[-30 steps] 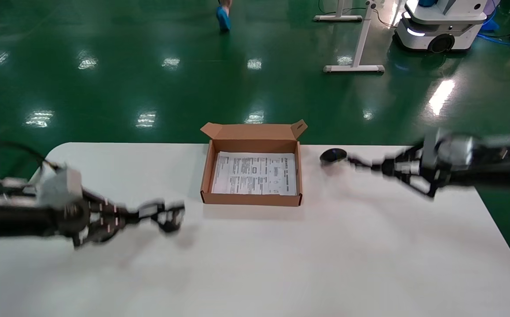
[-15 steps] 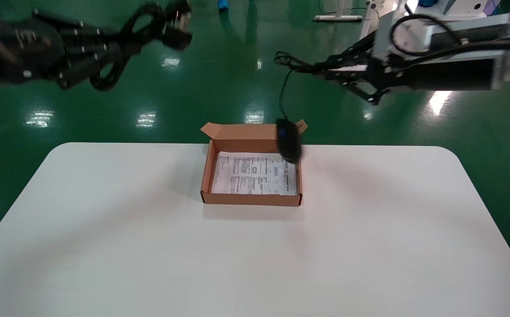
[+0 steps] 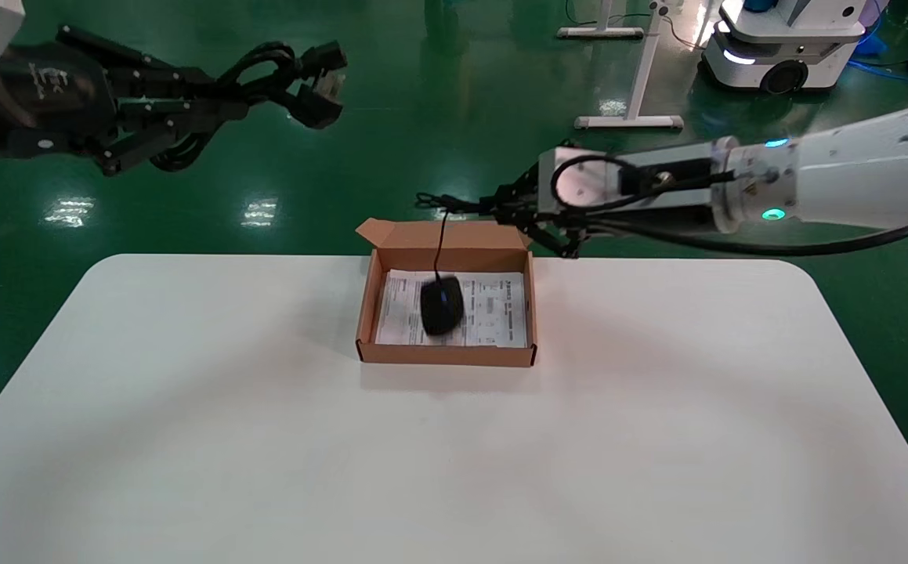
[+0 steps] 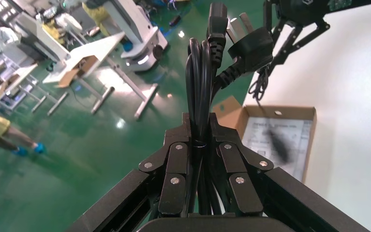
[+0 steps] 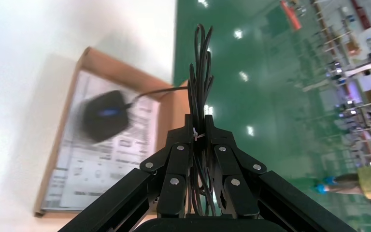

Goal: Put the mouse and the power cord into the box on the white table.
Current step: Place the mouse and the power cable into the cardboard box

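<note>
The brown box point(image 3: 446, 355) lies open at the back middle of the white table point(image 3: 265, 439), a printed sheet on its bottom. My right gripper point(image 3: 498, 208) hovers above the middle of the box's back edge, shut on the mouse's bundled thin wire point(image 5: 201, 63). The black mouse point(image 3: 442, 307) dangles from that wire inside the box outline, blurred; contact with the sheet cannot be told. My left gripper point(image 3: 228, 88) is high up at the far left, shut on the coiled power cord point(image 4: 199, 72), its plug point(image 3: 320, 72) sticking out ahead. The left wrist view shows the box point(image 4: 280, 110) below.
Green floor lies beyond the table's far edge. A white stand's legs point(image 3: 630, 121) and a white wheeled robot base point(image 3: 783, 47) are on it at the back right. Bare tabletop lies to both sides of the box and in front of it.
Both grippers rose with their loads. Since half a second ago the right gripper has dropped and moved left, swinging the mouse from the box's back right corner to its middle. The left barely moved.
</note>
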`<control>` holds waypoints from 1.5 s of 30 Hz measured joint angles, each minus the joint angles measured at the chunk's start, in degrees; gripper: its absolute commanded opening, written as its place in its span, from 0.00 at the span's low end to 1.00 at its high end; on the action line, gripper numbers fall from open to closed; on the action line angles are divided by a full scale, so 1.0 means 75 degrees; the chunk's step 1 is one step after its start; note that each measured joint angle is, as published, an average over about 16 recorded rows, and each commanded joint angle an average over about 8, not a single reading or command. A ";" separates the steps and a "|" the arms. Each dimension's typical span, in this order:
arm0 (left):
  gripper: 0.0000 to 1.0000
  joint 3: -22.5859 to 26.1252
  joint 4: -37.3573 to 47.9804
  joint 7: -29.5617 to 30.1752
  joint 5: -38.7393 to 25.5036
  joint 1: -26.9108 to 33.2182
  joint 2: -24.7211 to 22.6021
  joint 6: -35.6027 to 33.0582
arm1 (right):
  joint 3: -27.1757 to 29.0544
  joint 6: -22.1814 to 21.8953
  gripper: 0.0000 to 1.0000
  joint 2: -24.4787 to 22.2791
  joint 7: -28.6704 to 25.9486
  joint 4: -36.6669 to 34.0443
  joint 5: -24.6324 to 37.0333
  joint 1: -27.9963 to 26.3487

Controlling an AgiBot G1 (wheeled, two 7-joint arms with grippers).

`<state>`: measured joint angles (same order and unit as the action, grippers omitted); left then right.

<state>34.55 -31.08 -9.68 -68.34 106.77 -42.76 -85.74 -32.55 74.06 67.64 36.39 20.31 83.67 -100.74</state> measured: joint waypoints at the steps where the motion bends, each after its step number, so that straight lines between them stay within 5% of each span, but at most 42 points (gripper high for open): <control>1: 0.00 0.0001 -0.0017 0.0015 0.0000 -0.0022 0.0021 0.0006 | -0.0018 -0.0052 0.00 0.0066 0.0041 -0.0046 0.0026 0.0019; 15: 0.00 0.0052 -0.0184 0.0155 -0.0119 -0.0115 0.0260 0.0048 | -0.0430 -0.0699 0.02 0.1148 0.0437 -0.1060 0.0464 0.0157; 22: 0.00 0.0125 -0.0342 0.0313 -0.0250 -0.0101 0.0426 -0.0006 | -0.0772 -0.0869 0.87 0.1374 0.0270 -0.1090 0.0572 0.0319; 24: 0.00 0.0153 -0.0387 0.0368 -0.0284 -0.0115 0.0438 -0.0022 | -0.0870 -0.0899 1.00 0.1386 0.0196 -0.1027 0.0568 0.0363; 35: 0.00 0.0369 -0.0223 0.0379 -0.0406 -0.0256 -0.0124 -0.0122 | -0.1292 -0.1032 1.00 0.1333 -0.0108 -0.0806 0.0349 0.0382; 45: 0.00 0.0646 0.1070 -0.0287 -0.0530 -0.0612 -0.1783 0.0152 | -0.1359 -0.0776 1.00 0.0549 0.0175 -0.1100 0.0136 -0.0226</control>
<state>39.39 -23.06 -11.83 -72.31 102.18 -56.14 -84.60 -42.74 68.24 71.75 37.70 12.06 84.69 -102.44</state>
